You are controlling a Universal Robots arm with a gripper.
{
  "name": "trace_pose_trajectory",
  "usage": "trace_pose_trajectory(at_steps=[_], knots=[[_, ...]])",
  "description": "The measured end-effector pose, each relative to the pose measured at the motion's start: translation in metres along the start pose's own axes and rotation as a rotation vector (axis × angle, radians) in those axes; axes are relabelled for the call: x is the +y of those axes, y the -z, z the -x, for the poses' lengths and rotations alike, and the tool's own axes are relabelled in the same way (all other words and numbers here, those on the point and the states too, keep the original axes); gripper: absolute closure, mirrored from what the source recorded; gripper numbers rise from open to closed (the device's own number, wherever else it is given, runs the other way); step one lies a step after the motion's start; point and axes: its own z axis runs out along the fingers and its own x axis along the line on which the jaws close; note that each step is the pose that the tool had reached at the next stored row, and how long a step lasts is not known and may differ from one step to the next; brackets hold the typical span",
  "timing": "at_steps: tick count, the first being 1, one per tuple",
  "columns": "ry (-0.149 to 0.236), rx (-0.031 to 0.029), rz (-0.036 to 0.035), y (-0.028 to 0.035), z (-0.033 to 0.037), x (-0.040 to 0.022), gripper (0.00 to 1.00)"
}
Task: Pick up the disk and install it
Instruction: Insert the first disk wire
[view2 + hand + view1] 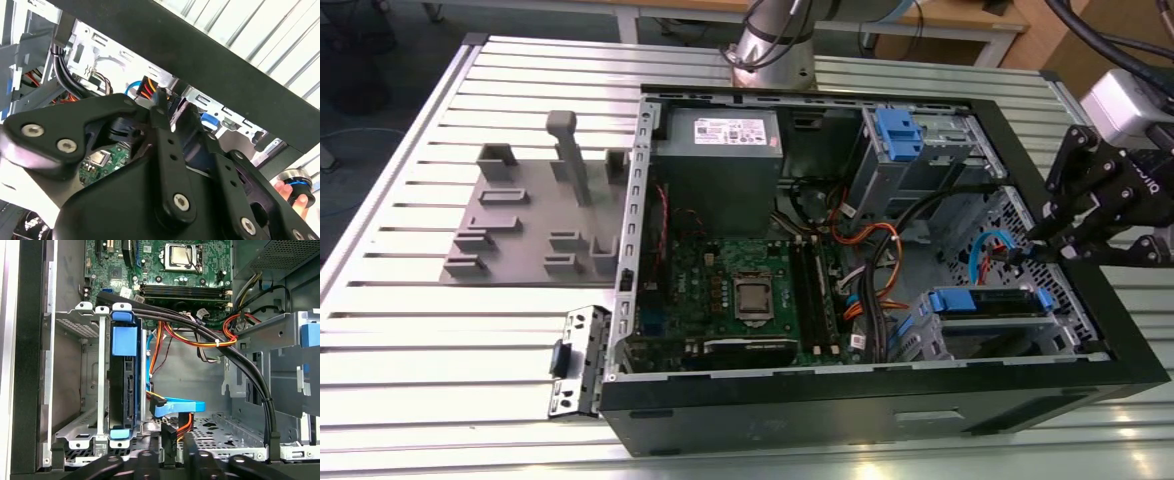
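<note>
The disk [987, 303] sits in the lower drive cage at the exterior view's right end of the open computer case, framed by its blue bracket. In the first wrist view the disk [124, 385] stands edge-on in the metal cage, blue tabs at both ends. My gripper [1051, 250] hangs over the case's right wall, just beside that cage. Its fingers [162, 112] are part open around a black power connector [168, 436] with orange, red and yellow wires. A blue data cable plug [180, 407] lies just past the connector. The gripper [172, 456] is a short way from the disk's rear edge.
A grey power supply box [720, 150] and a second cage with a blue latch [897, 130] fill the case's far side, with the motherboard [734, 290] in front of the power supply. Black cable bundles [240, 360] cross the bay. A grey fixture [520, 220] lies on the slatted table. A person's fingers [296, 196] hold a knob.
</note>
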Motion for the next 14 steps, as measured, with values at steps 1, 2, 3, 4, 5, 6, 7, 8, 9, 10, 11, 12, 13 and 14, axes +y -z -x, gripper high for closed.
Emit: trace_pose_trajectory(at_steps=[1, 2, 3, 4, 5, 6, 7, 8, 9, 10, 11, 12, 13, 14], knots=[[0.0, 0.0, 0.0, 0.0, 0.0, 0.0, 0.66], [0.0, 0.0, 0.0, 0.0, 0.0, 0.0, 0.73], [0.0, 0.0, 0.0, 0.0, 0.0, 0.0, 0.78], [0.0, 0.0, 0.0, 0.0, 0.0, -0.0001, 0.78], [0.0, -0.0001, 0.0, -0.0001, 0.0, -0.0001, 0.84], [0.0, 0.0, 0.0, 0.0, 0.0, -0.0001, 0.84], [0.0, 0.0, 0.0, 0.0, 0.0, -0.0001, 0.84], [0.0, 0.0, 0.0, 0.0, 0.0, -0.0001, 0.84], [0.0, 0.0, 0.0, 0.0, 0.0, -0.0002, 0.84], [0.0, 0.0, 0.0, 0.0, 0.0, -0.0002, 0.84], [0.0, 0.0, 0.0, 0.0, 0.0, -0.0002, 0.84], [0.0, 0.0, 0.0, 0.0, 0.0, -0.0001, 0.84], [0.0, 0.0003, 0.0, 0.0, -0.0004, 0.0001, 0.84], [0.0, 0.0002, 0.0001, 0.0, -0.0015, 0.0011, 0.84]])
